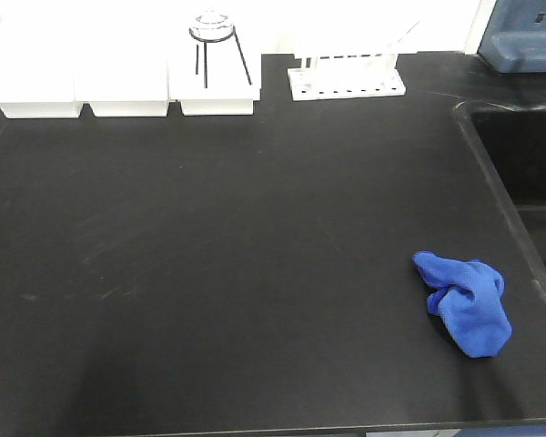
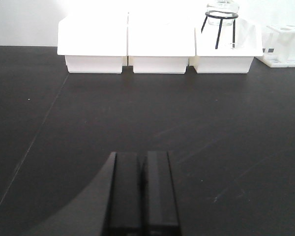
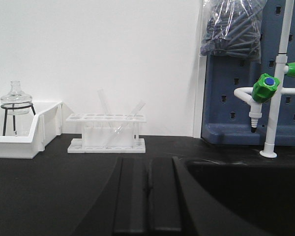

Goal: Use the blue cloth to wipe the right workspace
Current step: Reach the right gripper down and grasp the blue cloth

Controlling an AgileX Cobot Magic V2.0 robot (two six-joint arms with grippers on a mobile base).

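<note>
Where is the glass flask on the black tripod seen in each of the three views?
Exterior front-facing: the glass flask is at the top edge, left of centre, in the rightmost white bin.
Left wrist-mounted: at the top edge, right of centre, in the same bin.
Right wrist-mounted: at the far left, mid-height.
Shared landmark: the white test tube rack, right of the flask in every view.

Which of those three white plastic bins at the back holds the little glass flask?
The rightmost white bin, beside the white test-tube rack; the clear glass flask stands in it on a black wire tripod.
</note>
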